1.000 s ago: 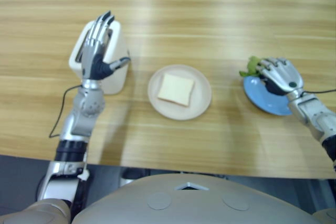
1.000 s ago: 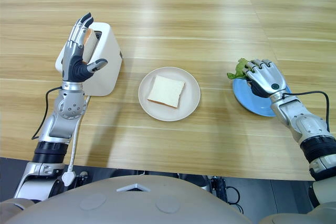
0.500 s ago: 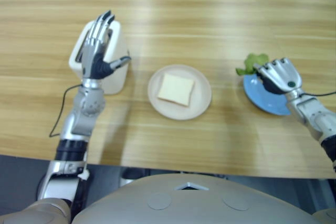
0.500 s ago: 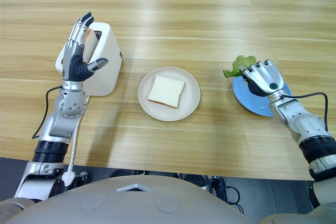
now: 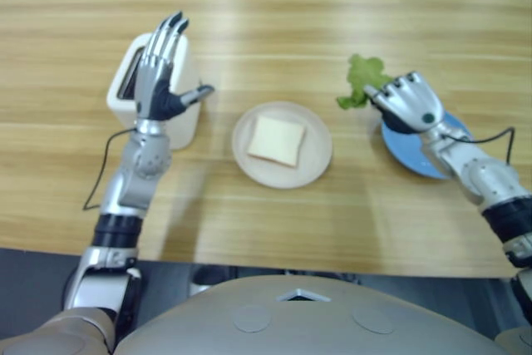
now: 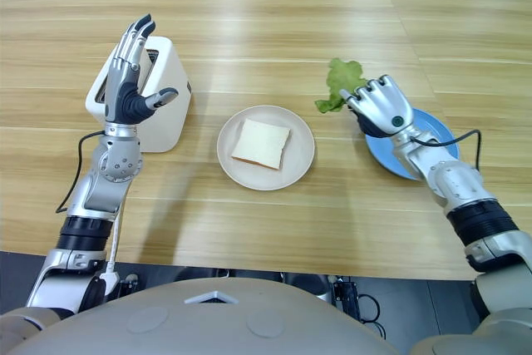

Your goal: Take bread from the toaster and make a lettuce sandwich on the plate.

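**Me:** My right hand (image 6: pixel 378 106) is closed on the lettuce (image 6: pixel 339 82). The fingers are curled round the leaf's lower end. I hold it in the air just past the left edge of the blue plate (image 6: pixel 439 132), between that plate and the cream plate (image 6: pixel 301 160).

**Other:** And the step in hand?

**Me:** As I judge it, carrying the leaf across to lie on the bread slice (image 6: pixel 260 143). To do it well I would grip lightly, since a leaf this limp could tear or slip. I would bring it over the middle of the slice, not the rim. I would also lower it until the leaf touches the bread before my fingers open, because from any height it may drift off onto the table (image 6: pixel 274 22). My wrist should stay above the cream plate so it does not nudge it.

**Other:** What does the leaf look like?

**Me:** It is green and ruffled, a small piece. The free part stands up and to the left out of my grip, and as far as I can tell it touches nothing.

**Other:** And around it?

**Me:** The slice is pale and square, lying flat and slightly turned in the middle of the cream plate. Left of that plate stands the white toaster (image 6: pixel 170 118). My left hand (image 6: pixel 131 81) is upright in front of it, open, fingers straight, thumb out, holding nothing. I cannot tell whether another slice sits in the slot.
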Tool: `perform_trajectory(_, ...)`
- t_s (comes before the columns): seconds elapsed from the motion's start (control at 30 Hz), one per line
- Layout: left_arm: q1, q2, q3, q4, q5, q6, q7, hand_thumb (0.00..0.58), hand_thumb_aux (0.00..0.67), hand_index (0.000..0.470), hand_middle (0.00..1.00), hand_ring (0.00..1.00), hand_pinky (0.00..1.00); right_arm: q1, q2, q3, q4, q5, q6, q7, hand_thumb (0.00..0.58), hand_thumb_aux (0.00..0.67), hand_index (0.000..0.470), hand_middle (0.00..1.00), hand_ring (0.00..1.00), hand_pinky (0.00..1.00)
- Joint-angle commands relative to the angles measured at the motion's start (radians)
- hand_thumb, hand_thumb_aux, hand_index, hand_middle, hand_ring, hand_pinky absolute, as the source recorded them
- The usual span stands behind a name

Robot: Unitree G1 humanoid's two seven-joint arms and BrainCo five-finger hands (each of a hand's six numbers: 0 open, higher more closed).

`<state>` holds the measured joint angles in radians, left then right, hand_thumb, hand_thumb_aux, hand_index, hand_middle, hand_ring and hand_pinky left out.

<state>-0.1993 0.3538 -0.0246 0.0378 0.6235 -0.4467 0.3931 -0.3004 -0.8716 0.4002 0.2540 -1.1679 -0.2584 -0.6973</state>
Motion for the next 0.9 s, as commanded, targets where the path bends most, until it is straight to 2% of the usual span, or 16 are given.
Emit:
perform_trajectory(0.03,-0.016,-0.006,-0.013,0.031,0.012,-0.001,0.012,0.0,0.0,0.0,0.0,0.0,0.0,-0.049,0.061,0.057,-0.02,-0.025,-0.043,0.041,0.58,0.67,0.46,1.0,1.0,1.0)
perform_trajectory(0.27,-0.043,-0.004,-0.013,0.053,0.007,-0.002,0.024,0.0,0.0,0.0,0.0,0.0,0.0,-0.135,0.179,0.131,0.08,-0.018,-0.118,0.076,0.58,0.67,0.46,1.0,1.0,1.0)
perform_trajectory(0.5,-0.051,0.0,-0.016,0.063,0.007,-0.005,0.029,0.0,0.0,0.0,0.0,0.0,0.0,-0.176,0.224,0.17,0.144,-0.022,-0.137,0.079,0.58,0.67,0.46,0.97,0.97,0.97)
perform_trajectory(0.9,-0.054,0.001,-0.02,0.062,0.007,-0.006,0.027,0.0,0.0,0.0,0.0,0.0,0.0,-0.186,0.297,0.231,0.182,-0.025,-0.166,0.076,0.58,0.67,0.46,0.93,0.93,0.93)
